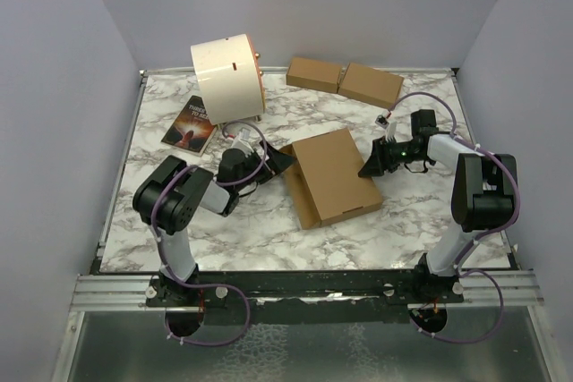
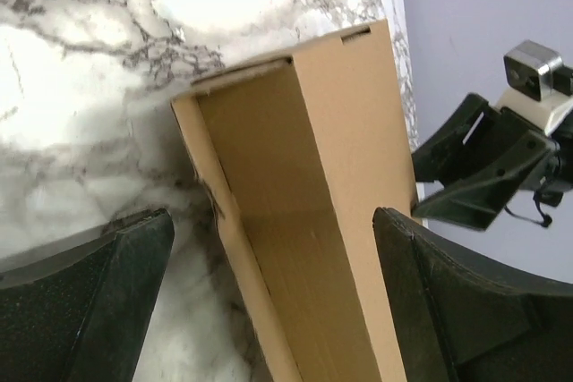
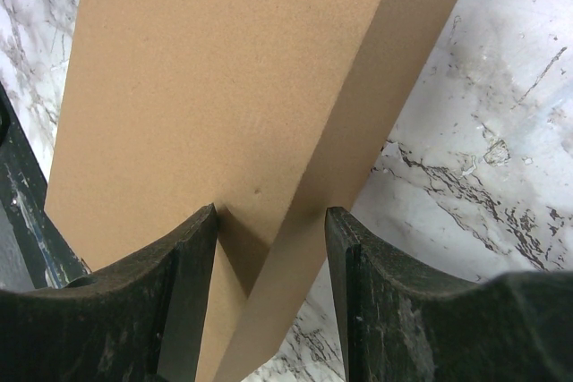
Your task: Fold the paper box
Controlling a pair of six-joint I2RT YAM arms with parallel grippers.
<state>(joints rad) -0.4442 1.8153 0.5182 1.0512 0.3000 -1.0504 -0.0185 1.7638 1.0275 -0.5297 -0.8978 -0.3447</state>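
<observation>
Brown cardboard, one piece: the paper box point(image 1: 333, 176) lies in the middle of the bench point(image 1: 269, 230), between the two arms. It looks mostly formed, with walls up and the lid lying flat. Its left side gapes onto the hollow inside, so closing that side seems to be what remains. The left end effector point(image 1: 283, 161) is spread wide just beside that opening, holding nothing. The right end effector point(image 1: 372, 165), partly closed, pinches the box's right corner. Farther back are one book point(image 1: 189, 123), one cream drum point(image 1: 226, 78) and two small closed boxes point(image 1: 314, 73).
</observation>
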